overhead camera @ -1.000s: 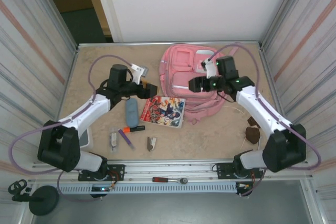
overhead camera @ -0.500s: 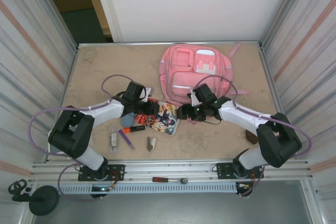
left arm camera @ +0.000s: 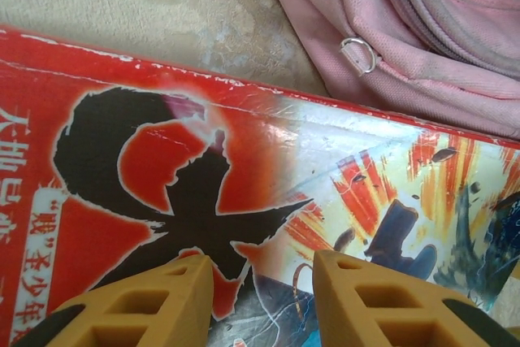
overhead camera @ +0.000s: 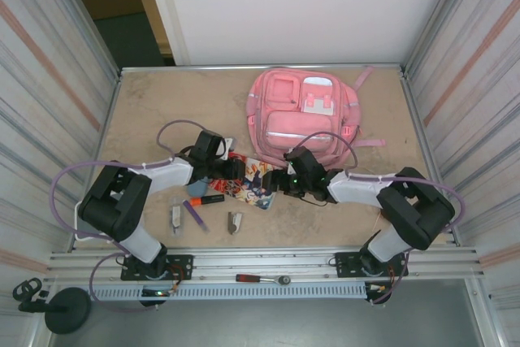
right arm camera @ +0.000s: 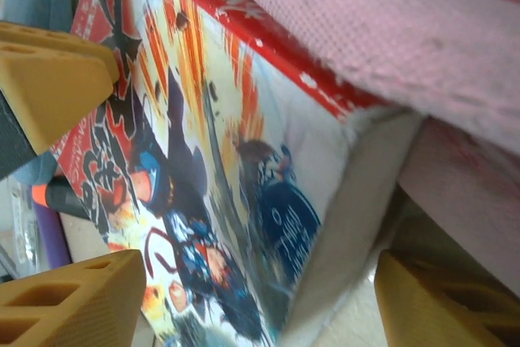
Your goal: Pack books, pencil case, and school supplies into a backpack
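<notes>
Both arms low and angled inward, left claw [overhead camera: 236, 170] narrowly parted, right claw [overhead camera: 277, 181] spread wide

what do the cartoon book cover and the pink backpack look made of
Cartoon book: likely paper with a glossy coat; light glares off the cover and white creases show along its edge.
Pink backpack: woven fabric, matte; a fine weave and stitched seams show.
</notes>
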You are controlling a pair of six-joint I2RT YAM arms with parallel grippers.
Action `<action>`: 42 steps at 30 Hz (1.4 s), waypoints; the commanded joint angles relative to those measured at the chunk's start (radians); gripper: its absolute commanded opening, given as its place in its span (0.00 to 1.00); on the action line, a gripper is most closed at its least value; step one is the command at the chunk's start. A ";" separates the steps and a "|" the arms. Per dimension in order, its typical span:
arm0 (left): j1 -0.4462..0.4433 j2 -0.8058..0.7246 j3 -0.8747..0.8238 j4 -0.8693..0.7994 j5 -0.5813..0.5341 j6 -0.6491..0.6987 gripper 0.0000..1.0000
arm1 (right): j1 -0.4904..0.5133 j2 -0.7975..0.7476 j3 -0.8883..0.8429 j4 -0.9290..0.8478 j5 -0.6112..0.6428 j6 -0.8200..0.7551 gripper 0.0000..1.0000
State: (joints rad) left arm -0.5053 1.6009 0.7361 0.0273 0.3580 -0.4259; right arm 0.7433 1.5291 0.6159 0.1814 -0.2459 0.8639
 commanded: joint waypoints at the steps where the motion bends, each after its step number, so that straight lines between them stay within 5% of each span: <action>1: -0.010 0.032 -0.027 0.012 0.019 -0.010 0.38 | 0.008 0.019 0.000 0.134 0.066 0.001 0.66; 9: -0.010 0.017 -0.018 0.015 0.038 -0.007 0.39 | 0.022 -0.003 -0.034 0.243 0.052 -0.077 0.19; 13: 0.001 -0.049 0.029 -0.009 0.040 0.028 0.51 | 0.018 -0.137 -0.048 0.161 0.031 -0.169 0.00; 18: 0.062 -0.242 0.049 0.013 0.065 0.066 0.66 | -0.050 -0.353 0.032 -0.045 -0.072 -0.328 0.00; 25: 0.176 -0.432 0.036 0.133 0.207 0.095 0.82 | -0.316 -0.508 0.225 -0.241 -0.424 -0.446 0.00; 30: 0.257 -0.387 0.080 0.208 0.430 0.099 0.89 | -0.432 -0.519 0.349 -0.289 -0.612 -0.444 0.00; 37: 0.251 -0.271 0.158 0.404 0.670 0.048 0.96 | -0.475 -0.447 0.429 -0.284 -0.809 -0.432 0.00; 42: 0.239 -0.190 0.210 0.481 0.780 0.001 0.84 | -0.507 -0.386 0.456 -0.289 -0.923 -0.456 0.00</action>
State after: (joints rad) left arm -0.2546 1.3811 0.8955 0.4034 1.0199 -0.3908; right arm 0.2489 1.1290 1.0149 -0.1410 -0.9909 0.4370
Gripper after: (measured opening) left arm 0.851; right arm 0.150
